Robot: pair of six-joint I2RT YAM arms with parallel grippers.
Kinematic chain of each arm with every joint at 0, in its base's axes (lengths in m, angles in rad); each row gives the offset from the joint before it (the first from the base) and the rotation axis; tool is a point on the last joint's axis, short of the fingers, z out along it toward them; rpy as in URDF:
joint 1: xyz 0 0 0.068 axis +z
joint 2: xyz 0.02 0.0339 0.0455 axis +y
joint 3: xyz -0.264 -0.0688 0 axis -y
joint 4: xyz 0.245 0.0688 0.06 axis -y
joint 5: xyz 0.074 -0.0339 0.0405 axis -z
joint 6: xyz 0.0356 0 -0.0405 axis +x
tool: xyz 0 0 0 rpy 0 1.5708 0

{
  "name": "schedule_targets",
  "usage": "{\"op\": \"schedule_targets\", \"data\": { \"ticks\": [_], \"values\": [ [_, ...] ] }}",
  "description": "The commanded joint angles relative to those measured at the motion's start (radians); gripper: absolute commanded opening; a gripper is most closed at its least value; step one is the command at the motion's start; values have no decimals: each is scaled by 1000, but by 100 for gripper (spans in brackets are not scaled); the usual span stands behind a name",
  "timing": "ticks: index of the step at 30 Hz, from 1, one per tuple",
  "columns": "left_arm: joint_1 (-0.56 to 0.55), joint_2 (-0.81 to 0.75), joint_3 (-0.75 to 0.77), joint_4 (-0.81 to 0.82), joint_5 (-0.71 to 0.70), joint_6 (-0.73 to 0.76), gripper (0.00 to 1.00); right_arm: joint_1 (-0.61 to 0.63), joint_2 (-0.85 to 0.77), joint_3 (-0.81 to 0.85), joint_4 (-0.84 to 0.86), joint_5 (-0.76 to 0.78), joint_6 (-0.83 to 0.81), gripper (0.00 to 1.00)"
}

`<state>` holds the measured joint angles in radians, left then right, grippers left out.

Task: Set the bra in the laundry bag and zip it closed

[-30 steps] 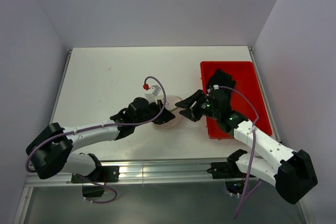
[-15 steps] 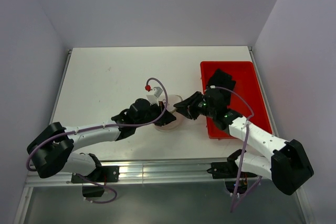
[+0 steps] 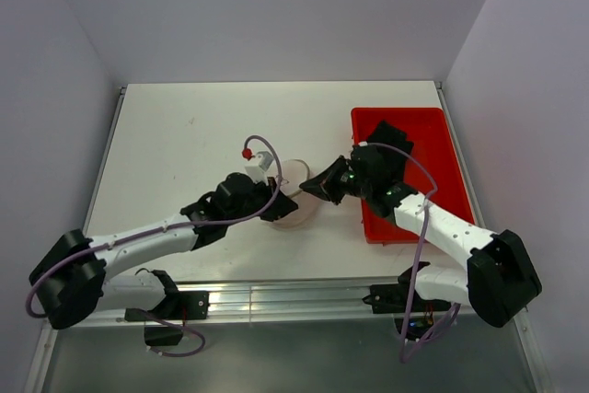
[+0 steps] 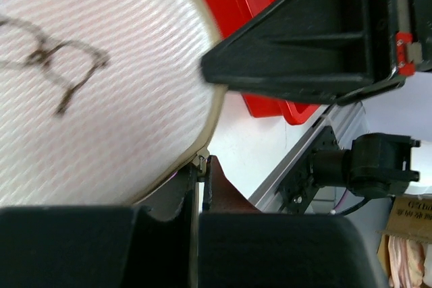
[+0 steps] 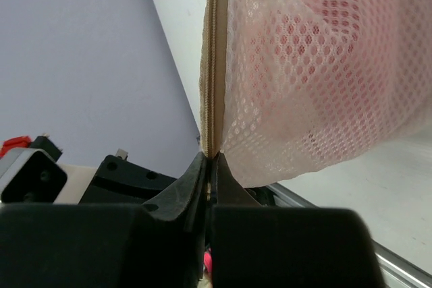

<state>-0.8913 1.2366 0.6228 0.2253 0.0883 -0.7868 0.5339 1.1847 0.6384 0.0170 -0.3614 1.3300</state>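
Observation:
The laundry bag [image 3: 294,189], a white mesh pouch, is held upright between my two grippers at the table's middle. In the left wrist view its round face [image 4: 101,92] fills most of the left half of the frame. My left gripper [image 4: 202,162] is shut on the small metal zipper pull at the rim. In the right wrist view the pale pink bra [image 5: 324,45] shows through the mesh, inside the bag. My right gripper [image 5: 210,158] is shut on the tan zipper band [image 5: 212,65] of the rim. From above, the left gripper [image 3: 273,206] and right gripper [image 3: 310,187] meet the bag from opposite sides.
A red plastic bin [image 3: 433,181] stands right of the bag, under my right arm, with a black garment [image 3: 388,140] in its far part. The bin's corner [image 4: 233,5] is close behind the bag in the left wrist view.
My right gripper has moved left to the bag and closed on its rim. The left gripper stayed shut and shifted slightly left, and the bag is still upright between them.

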Motion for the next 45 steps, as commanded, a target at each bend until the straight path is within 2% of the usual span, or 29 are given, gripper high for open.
{"op": "schedule_targets", "data": {
  "ticks": [1, 7, 16, 21, 27, 34, 36, 37, 39, 40, 43, 45],
  "values": [
    [46, -113, -34, -78, -30, 14, 0, -29, 7, 108, -63, 15, -112, 0],
    [113, -250, -103, -174, -50, 11, 0, -83, 61, 217, -107, -80, -198, 0],
    [247, -348, -132, -293, -67, 8, 0, -186, 256, 479, -262, -263, -469, 0],
    [319, -420, -130, -363, -59, 24, 0, -206, 406, 702, -411, -269, -601, 0],
    [338, -470, -101, -418, -81, 21, 0, -212, 547, 874, -502, -257, -686, 0],
    [338, -427, -55, -360, -32, 21, 0, -177, 671, 1043, -549, -266, -712, 0],
    [336, -381, -46, -333, -9, 11, 0, -148, 685, 1105, -593, -229, -721, 8],
    [336, -365, -43, -295, -2, 8, 0, -143, 691, 1118, -603, -217, -718, 25],
    [334, -318, -40, -258, 14, -3, 0, -127, 681, 1110, -611, -180, -701, 43],
    [333, -286, -31, -245, 21, -6, 0, -124, 658, 1101, -612, -157, -697, 55],
    [316, -234, -12, -182, 34, -17, 0, -121, 601, 1045, -601, -107, -683, 64],
    [293, -212, 5, -162, 30, -17, 0, -120, 570, 1002, -603, -85, -674, 64]
  ]
}}
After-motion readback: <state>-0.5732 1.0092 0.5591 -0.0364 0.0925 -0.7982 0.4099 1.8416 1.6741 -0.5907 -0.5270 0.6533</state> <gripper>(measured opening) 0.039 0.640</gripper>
